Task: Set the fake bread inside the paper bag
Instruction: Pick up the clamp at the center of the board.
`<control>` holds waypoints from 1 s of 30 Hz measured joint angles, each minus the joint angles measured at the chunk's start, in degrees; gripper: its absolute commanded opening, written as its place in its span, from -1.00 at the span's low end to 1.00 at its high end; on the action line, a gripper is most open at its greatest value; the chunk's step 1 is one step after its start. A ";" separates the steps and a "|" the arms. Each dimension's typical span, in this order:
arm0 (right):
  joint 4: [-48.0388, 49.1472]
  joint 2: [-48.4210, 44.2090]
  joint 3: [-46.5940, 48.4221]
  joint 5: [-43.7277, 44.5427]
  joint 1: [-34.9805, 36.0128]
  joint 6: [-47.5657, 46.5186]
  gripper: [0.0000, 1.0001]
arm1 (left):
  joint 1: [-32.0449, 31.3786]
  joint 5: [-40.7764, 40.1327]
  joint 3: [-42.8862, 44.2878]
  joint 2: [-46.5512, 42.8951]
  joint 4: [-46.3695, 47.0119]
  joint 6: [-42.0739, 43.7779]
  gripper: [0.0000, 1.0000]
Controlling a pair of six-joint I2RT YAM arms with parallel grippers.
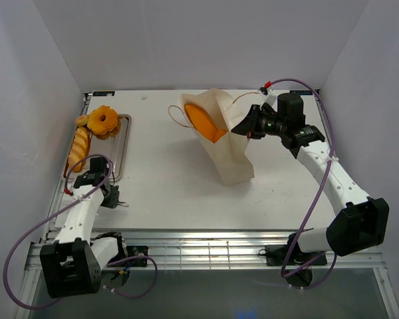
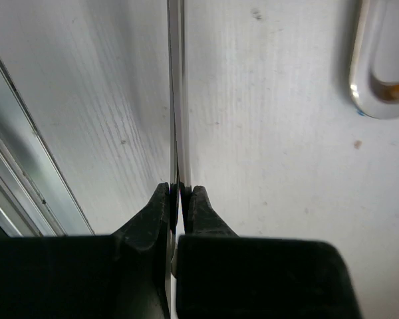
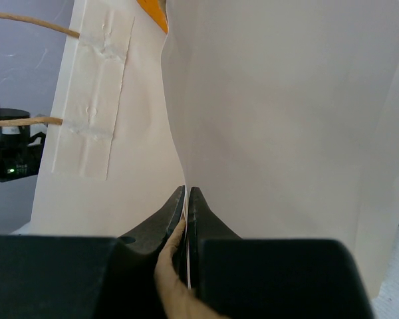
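Note:
The paper bag (image 1: 229,156) stands tilted at mid table, mouth toward the left, with an orange loaf (image 1: 206,123) inside. My right gripper (image 1: 243,126) is shut on the bag's rim; in the right wrist view (image 3: 187,193) the jaws pinch the bag's wall (image 3: 272,100), and a sliver of the loaf (image 3: 156,12) shows at the top. A doughnut (image 1: 104,121), a baguette (image 1: 80,147) and a small roll (image 1: 82,120) lie on the metal tray (image 1: 124,149) at the left. My left gripper (image 1: 88,174), by the tray's near end, is shut on thin metal tongs (image 2: 176,100).
The tray's corner (image 2: 379,80) shows at the upper right of the left wrist view, and the table's front edge rail (image 2: 26,173) at its left. The bag's cord handles (image 3: 33,23) hang off the taped strip. White walls close in the table on three sides.

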 measured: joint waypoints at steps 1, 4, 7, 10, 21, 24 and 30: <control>0.02 0.00 0.00 0.00 0.00 0.00 -0.85 | -0.02 0.02 1.22 -2.29 -1.77 0.79 -1.00; 0.02 0.00 0.00 0.00 0.00 0.04 -0.85 | -0.24 -0.04 7.10 -7.19 -4.66 4.44 -1.00; 0.04 0.00 -0.02 0.00 0.00 0.20 -0.85 | -1.92 0.63 12.96 -7.74 -4.37 9.66 -1.00; 0.04 0.00 -0.02 0.00 0.00 0.37 -0.85 | -7.76 1.90 14.86 -6.71 -1.68 15.06 -1.00; 0.02 -0.02 -0.07 0.39 0.00 0.42 -0.85 | -17.88 12.98 12.07 -6.12 8.90 28.61 -0.59; 0.02 -0.02 -0.07 0.39 0.00 0.42 -0.85 | -17.88 15.06 14.73 -4.24 9.03 29.16 -0.37; 0.02 -0.04 -0.07 0.39 0.00 0.39 -0.85 | -17.73 19.32 20.20 -0.57 9.53 28.81 -0.36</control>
